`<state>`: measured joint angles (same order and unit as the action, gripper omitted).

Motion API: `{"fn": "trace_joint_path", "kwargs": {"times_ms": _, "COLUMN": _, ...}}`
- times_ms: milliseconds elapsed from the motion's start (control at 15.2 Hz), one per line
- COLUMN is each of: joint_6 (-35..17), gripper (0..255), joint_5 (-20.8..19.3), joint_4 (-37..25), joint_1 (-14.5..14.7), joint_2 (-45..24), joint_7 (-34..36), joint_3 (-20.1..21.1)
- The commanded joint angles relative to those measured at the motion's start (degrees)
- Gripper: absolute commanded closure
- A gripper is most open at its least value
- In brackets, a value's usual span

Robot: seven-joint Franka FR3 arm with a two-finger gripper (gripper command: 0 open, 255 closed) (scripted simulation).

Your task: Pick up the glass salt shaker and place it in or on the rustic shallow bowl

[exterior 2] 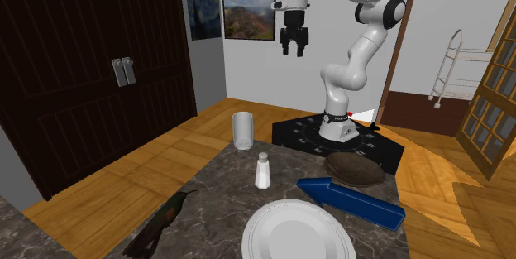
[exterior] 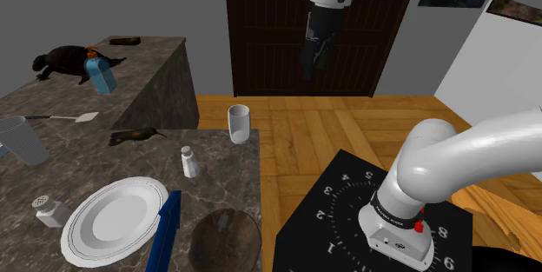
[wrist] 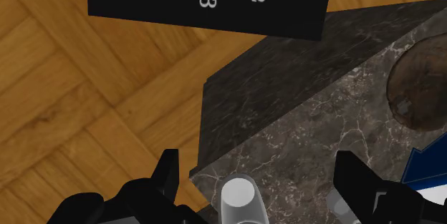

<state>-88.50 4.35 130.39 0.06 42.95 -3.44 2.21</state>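
Shoulder view: the gripper (exterior: 317, 50) hangs high over the wooden floor (exterior: 295, 136), off the counter (exterior: 217, 188), with its fingers apart and nothing between them. The shaker (exterior: 189, 162), white with a grey cap, stands upright on the dark marble counter, well below the gripper. A tumbler (exterior: 239, 123) stands near it at the counter's corner. The bowl (exterior: 228, 240), brown and shallow, sits by the counter's edge at the picture's bottom, apart from the shaker. Left of the bowl lie a white plate (exterior: 115, 218) and a blue block (exterior: 169, 225) leaning at the plate's rim. A square shaker (exterior: 50, 211) stands beyond the plate, toward the shoulder view's left. A small bird figure (exterior: 135, 136) lies farther back.

From the second exterior view, the gripper (exterior 2: 293, 44) is up by the wall, above the black stand (exterior 2: 306, 129). The shaker (exterior 2: 263, 170) stands between the tumbler (exterior 2: 242, 130) and the plate (exterior 2: 289, 232), and the bowl (exterior 2: 355, 169) rests just behind the blue block (exterior 2: 351, 199).

On the wrist view, the open gripper (wrist: 258, 164) looks down on the counter's corner (wrist: 286, 115). The tumbler (wrist: 242, 200) shows between the fingers, untouched, and the bowl (wrist: 423, 79) lies off to one side.
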Motion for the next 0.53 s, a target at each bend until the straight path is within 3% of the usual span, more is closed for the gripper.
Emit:
{"fn": "trace_joint_path", "kwargs": {"times_ms": 0, "joint_6": 0.0, "gripper": 0, "joint_5": 0.0, "joint_4": 0.0, "joint_1": 0.0, "joint_2": 0.0, "joint_7": 0.0, "joint_3": 0.0}}
{"fn": "trace_joint_path", "kwargs": {"times_ms": 462, "joint_6": -10.2, "gripper": 0, "joint_5": 2.7, "joint_4": 0.0, "joint_1": 1.9, "joint_2": -10.1, "joint_7": 3.3, "joint_3": 4.8}}
